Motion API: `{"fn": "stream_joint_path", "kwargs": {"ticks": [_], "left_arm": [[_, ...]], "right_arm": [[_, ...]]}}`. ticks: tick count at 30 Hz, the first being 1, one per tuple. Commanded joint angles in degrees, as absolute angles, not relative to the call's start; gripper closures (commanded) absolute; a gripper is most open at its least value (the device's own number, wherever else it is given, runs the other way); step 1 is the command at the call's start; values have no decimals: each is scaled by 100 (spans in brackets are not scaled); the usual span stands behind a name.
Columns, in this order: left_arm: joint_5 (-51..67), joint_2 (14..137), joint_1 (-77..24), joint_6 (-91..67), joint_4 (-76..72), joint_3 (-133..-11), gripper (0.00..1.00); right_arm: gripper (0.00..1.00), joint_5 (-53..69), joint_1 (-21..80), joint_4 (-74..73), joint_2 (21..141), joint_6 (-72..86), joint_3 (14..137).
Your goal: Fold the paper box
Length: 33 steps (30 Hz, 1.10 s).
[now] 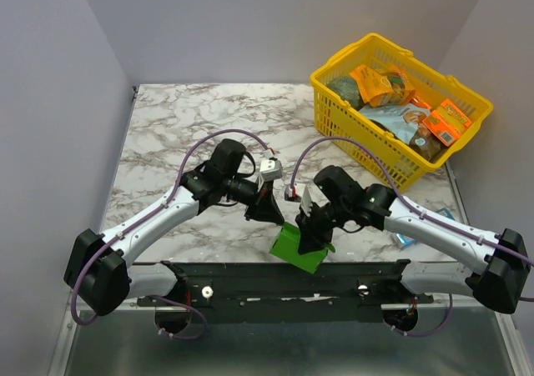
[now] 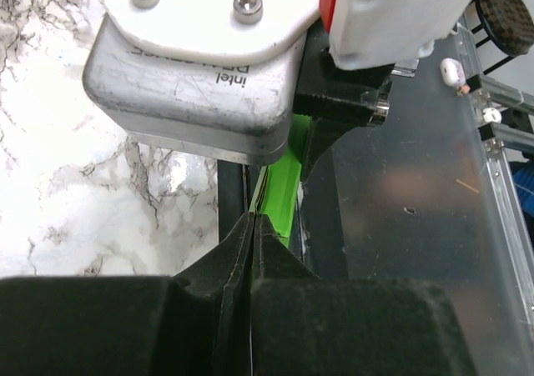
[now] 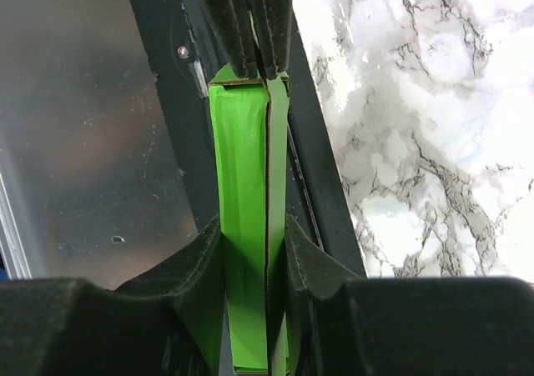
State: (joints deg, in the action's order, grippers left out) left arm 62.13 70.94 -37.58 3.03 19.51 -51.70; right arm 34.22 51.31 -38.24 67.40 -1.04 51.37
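1. Top external view: the paper box (image 1: 297, 249) is held off the marble table (image 1: 183, 117) at its near edge, just above the black base rail (image 1: 250, 278) and between the two arms. The right gripper (image 1: 313, 228) sits on top of it, and the left gripper (image 1: 265, 211) meets it from the upper left. Both are at the box, so neither has to travel to reach it. The yellow basket (image 1: 359, 138) stands well apart at the far right.

2. Left wrist view: the left gripper (image 2: 253, 223) has its fingers pressed together to a thin seam. The green card (image 2: 284, 194) starts right at the fingertips and runs straight away from them as a narrow strip. It passes under the right arm's camera housing (image 2: 200, 84), which is very near.

3. Right wrist view: the right gripper (image 3: 250, 236) is clamped across the box (image 3: 238, 159), one pad on each broad face. The box's long axis points directly away from these jaws. At its far end the left gripper (image 3: 254, 63) pinches what looks like the top edge, with a pale sliver showing between its fingers. The two grips therefore face each other along the box's length. My judgement is that the next fold will turn on that far end.
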Motion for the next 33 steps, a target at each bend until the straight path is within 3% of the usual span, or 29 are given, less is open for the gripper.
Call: {"fn": "stream_joint_path", "kwargs": {"ticks": [1, 10, 18, 33], "left_arm": [[6126, 7084, -3858, 351, 1986, -5150, 94], [5555, 7014, -4043, 448, 2101, -5150, 100], [3906, 6768, -4280, 62, 1584, -4844, 100], [2127, 6364, -4561, -307, 801, -4430, 100]], "right_arm": [[67, 3279, 5159, -3929, 6776, -132, 5317], [69, 2207, 5159, -3938, 6820, -17, 5432], [69, 1117, 5168, -3490, 6943, 580, 5423], [69, 773, 5265, -3015, 7093, 536, 5414]]}}
